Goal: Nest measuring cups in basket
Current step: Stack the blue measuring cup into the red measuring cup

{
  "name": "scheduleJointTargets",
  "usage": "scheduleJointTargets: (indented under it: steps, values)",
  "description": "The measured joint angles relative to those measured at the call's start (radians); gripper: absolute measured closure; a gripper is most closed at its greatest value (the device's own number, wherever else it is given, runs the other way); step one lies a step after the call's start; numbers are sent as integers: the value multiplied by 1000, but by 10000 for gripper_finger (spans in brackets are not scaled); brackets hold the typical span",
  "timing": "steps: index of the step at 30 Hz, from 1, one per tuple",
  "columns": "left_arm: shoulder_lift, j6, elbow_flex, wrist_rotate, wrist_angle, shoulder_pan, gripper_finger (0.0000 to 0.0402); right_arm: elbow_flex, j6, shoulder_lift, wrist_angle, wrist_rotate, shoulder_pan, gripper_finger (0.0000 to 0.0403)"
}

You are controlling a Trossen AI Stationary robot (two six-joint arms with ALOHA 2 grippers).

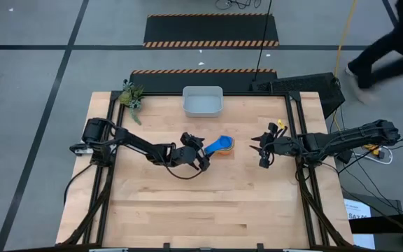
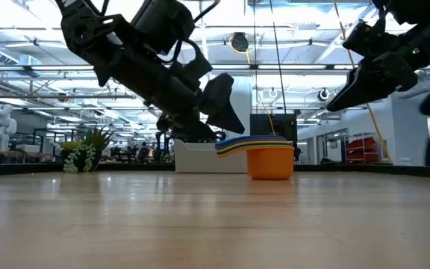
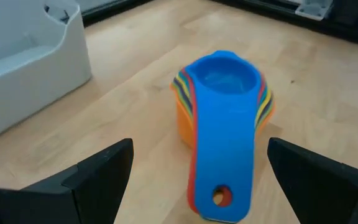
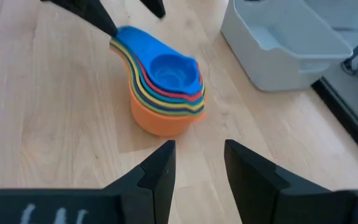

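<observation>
Cups (image 1: 222,145) are seen stacked one inside another on the table (image 1: 208,203), the pile standing near the middle of the wooden top and well apart from the basket (image 1: 202,101), which is set at the far edge. The table is flanked by two dark arms, one reaching in from each side. The basket is shown bare inside in the wrist views, its pale wall (image 3: 36,68) rising just beyond the pile. The stack is topped by a blue scoop (image 3: 222,118), its handle stretched toward the left gripper (image 1: 199,155); an orange cup (image 4: 160,118), the largest, is seen at the bottom, with red, yellow and green rims layered between. The left gripper is held low over the table with its fingers (image 3: 98,177) spread wide on either side of the handles, and nothing is gripped. The right gripper (image 1: 263,148) is kept off to the other side, raised above the table and apart from the stack, its fingers (image 4: 157,171) partly parted and holding nothing. A small green plant (image 1: 131,96) is placed at the far left corner. A person's dark-clad leg (image 1: 380,49) is caught on the floor beyond the table's right corner.
</observation>
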Motion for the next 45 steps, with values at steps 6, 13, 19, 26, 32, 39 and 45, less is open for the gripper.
scheduleJointTargets:
  steps: [6,13,19,26,32,39,45]
  values:
    - [18,-1,0,4,-6,1,27,0,-36,0,73,-1,0,273]
    - [48,-56,-1,68,5,5,27,0,-51,0,85,-1,0,273]
    - [77,-82,1,71,35,3,28,0,-50,0,85,-1,0,273]
    - [89,-74,0,76,58,5,67,0,-50,0,87,-1,0,273]
    - [89,-73,0,76,62,5,151,0,-51,0,87,-1,0,273]
    - [89,-72,0,106,72,6,244,0,-52,0,86,-2,0,273]
    - [89,-26,0,106,71,8,264,0,-52,0,86,-2,0,273]
